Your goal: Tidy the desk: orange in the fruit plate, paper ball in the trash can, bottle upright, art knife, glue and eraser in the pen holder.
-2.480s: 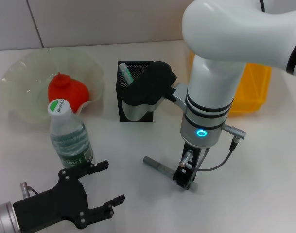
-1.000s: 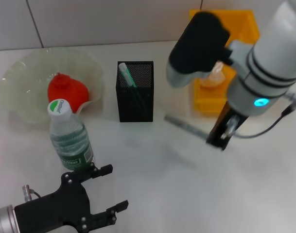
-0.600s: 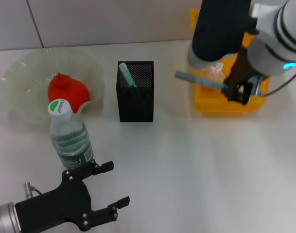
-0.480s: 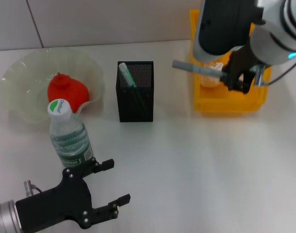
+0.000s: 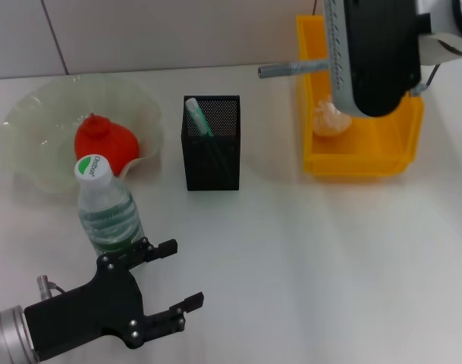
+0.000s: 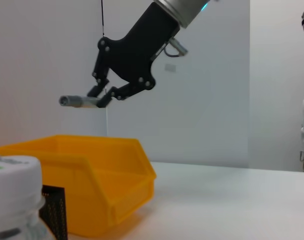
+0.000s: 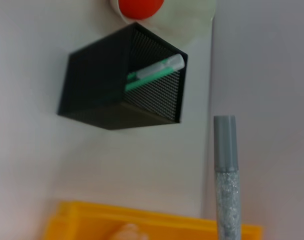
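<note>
White desk [image 5: 306,250] fills my head view under a pale wall. My right gripper [image 6: 103,95] hangs high above the trash can [image 5: 363,163], clamped on a grey glitter-filled glue stick [image 7: 225,175] held level, its cap toward the pen holder [image 5: 212,144]. Paper ball [image 5: 331,119] lies in the can. Left gripper [image 5: 158,284] rests low, jaws apart, just beside the upright bottle [image 5: 105,208]. Orange [image 5: 105,142] sits in the fruit plate [image 5: 33,133].

A white table [image 5: 306,265] lies below the right claw [image 6: 103,97]; a pale tiled wall [image 5: 177,30] stands behind it.
</note>
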Available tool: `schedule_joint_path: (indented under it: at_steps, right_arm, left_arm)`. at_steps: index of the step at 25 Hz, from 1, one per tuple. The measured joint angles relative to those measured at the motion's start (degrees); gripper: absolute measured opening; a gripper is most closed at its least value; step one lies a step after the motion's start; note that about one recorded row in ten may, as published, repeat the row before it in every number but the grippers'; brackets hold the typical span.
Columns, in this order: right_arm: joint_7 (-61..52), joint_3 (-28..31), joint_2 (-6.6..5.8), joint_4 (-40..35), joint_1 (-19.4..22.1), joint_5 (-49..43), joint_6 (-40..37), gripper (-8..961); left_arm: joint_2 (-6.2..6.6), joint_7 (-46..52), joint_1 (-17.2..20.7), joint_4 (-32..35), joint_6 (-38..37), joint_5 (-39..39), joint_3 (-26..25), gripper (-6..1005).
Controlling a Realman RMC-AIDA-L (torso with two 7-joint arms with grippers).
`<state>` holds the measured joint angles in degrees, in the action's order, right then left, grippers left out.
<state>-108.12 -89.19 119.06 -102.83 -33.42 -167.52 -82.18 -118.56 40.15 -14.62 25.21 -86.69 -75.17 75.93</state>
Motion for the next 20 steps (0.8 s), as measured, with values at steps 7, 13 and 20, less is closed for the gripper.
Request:
schedule_joint_path:
  at_steps: [7,13,20]
  right_arm:
    - [15.16,-2.93,0.40,0.57,4.76,0.04,11.93,133]
    - [25.61,-6.38,0.54,1.44,8.10,0.06,21.08,132]
    - [33.54,-7.60,0.53,5.21,8.95,0.09,28.49,132]
  left_arm:
    - [0.00,0.51,0.14,-0.25,-1.08,0.03,0.26,784]
    - [-0.14,0.51,0.00,-0.60,-1.21,0.03,0.50,785]
    - [-0.23,0.54,-0.01,-0.60,-1.29,0.03,0.61,785]
